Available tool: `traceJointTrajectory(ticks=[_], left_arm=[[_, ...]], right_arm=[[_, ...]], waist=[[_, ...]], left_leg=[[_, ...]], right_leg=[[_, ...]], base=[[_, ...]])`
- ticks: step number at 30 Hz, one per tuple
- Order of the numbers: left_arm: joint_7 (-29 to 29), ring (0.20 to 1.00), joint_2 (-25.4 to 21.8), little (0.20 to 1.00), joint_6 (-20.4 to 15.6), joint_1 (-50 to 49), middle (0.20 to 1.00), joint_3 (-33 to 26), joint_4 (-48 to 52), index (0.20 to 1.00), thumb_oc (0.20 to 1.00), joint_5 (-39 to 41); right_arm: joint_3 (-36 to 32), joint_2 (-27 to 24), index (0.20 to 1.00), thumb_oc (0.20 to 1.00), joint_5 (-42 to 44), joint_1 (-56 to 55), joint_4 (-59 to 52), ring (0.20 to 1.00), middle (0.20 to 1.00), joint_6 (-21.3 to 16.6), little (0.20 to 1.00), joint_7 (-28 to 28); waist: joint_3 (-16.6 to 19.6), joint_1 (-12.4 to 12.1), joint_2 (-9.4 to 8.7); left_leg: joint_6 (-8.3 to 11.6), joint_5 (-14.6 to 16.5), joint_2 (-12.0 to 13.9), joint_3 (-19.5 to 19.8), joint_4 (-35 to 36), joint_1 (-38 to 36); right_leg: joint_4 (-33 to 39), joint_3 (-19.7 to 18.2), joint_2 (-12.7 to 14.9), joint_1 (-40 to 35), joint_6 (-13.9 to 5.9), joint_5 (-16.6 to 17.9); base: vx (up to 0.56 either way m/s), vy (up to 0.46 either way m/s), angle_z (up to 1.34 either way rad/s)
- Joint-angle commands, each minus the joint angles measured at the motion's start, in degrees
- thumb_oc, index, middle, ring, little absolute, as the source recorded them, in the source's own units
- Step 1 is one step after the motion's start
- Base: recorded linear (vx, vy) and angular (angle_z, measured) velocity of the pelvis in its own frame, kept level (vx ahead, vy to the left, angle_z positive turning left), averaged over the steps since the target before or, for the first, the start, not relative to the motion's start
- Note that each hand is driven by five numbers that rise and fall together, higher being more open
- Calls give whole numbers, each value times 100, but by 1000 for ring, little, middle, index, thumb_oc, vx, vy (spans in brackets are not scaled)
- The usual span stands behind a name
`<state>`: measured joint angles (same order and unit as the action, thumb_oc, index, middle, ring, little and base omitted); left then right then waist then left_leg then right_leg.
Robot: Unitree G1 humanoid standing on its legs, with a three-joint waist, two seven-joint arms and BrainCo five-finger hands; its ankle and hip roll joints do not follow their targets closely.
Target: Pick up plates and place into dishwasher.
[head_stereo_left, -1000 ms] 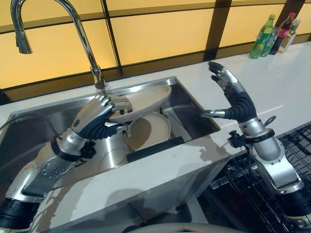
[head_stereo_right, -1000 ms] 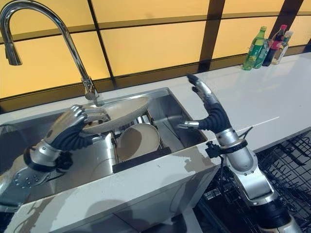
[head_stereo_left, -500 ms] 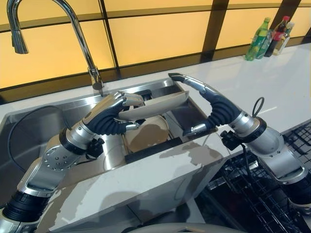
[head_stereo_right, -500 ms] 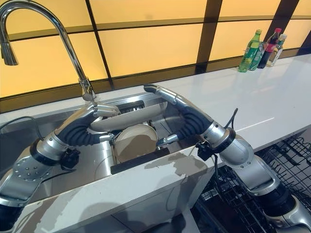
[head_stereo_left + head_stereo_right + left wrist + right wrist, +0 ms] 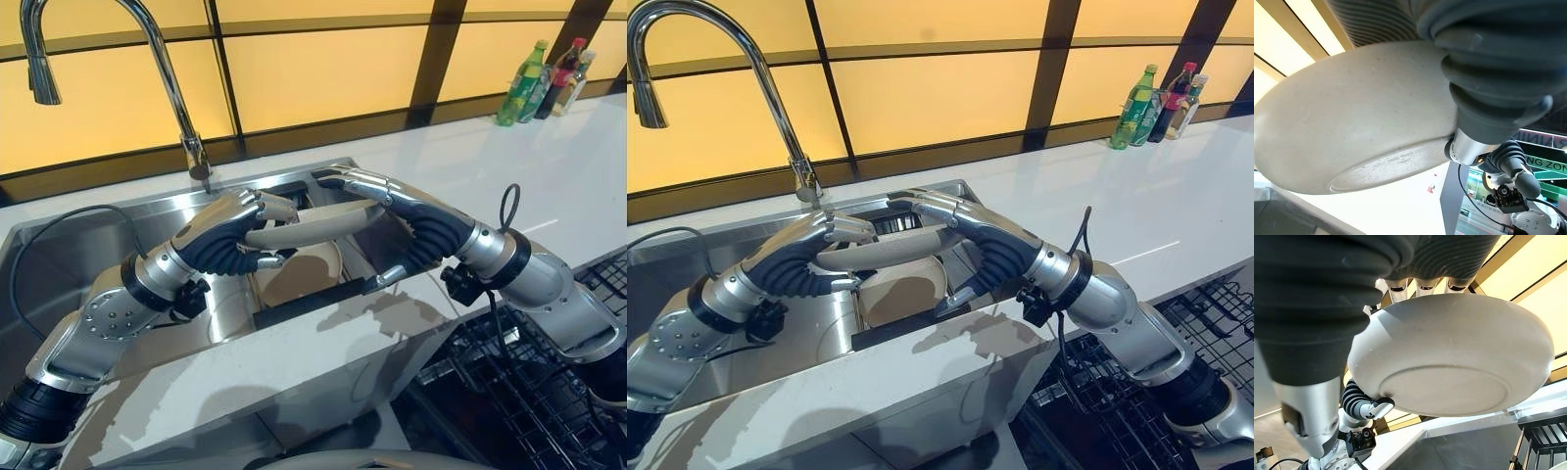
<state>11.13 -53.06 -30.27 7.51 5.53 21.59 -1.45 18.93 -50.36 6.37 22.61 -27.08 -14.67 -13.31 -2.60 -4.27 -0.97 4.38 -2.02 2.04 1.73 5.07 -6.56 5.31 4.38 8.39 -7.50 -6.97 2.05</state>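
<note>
Reaching inward from both sides — left hand [image 5: 223, 238] and right hand [image 5: 411, 220] meeting over the middle. Curling fingers on top and thumbs beneath, the left pinching an edge of one plate [image 5: 313, 221], the right still open around the opposite edge — forearms angling down and outward.

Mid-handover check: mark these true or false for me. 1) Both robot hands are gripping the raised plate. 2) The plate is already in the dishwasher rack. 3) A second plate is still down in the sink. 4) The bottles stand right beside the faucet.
1) False: only the left robot hand grips the raised plate over the sink; the right robot hand is still open around its other edge.
2) False: it is held above the sink; the dishwasher rack lies lower right.
3) True: a second plate leans in the basin beneath.
4) False: the bottles stand far along the counter, away from the faucet.
</note>
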Motion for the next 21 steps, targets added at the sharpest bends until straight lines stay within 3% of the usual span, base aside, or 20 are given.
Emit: traceJointTrajectory(ticks=[1,5,10,21], left_arm=[[270,200,-389,200,-340,577,200,117,227,200,200,460],[632,200,-521,200,-451,620,200,113,350,200,200,819],[696,200,-506,200,-485,664,200,65,371,200,200,915],[690,200,-277,200,-415,623,200,-40,356,200,200,880]], right_arm=[[-3,-401,1000,1000,-122,311,-152,1000,1000,-139,1000,245],[-162,-550,1000,1000,-219,263,-60,1000,1000,-50,1000,439],[-415,-583,1000,1000,-284,208,126,1000,1000,103,1000,636],[-598,-300,1000,1000,-88,-124,96,1000,1000,47,1000,487]], waist=[[225,-151,0],[223,-151,-9],[230,-120,-14],[241,-103,-22]], left_leg=[[-403,555,-374,56,-227,40],[-424,565,-395,57,-252,55],[-457,582,-424,66,-255,55],[-476,549,-426,87,-242,100]], right_leg=[[-285,280,127,55,-178,-232],[-314,299,164,69,-200,-214],[-320,253,181,84,-220,-197],[-274,166,194,127,-233,-127]], base=[[0,0,0],[0,0,0],[0,0,0],[-2,-2,-2]])
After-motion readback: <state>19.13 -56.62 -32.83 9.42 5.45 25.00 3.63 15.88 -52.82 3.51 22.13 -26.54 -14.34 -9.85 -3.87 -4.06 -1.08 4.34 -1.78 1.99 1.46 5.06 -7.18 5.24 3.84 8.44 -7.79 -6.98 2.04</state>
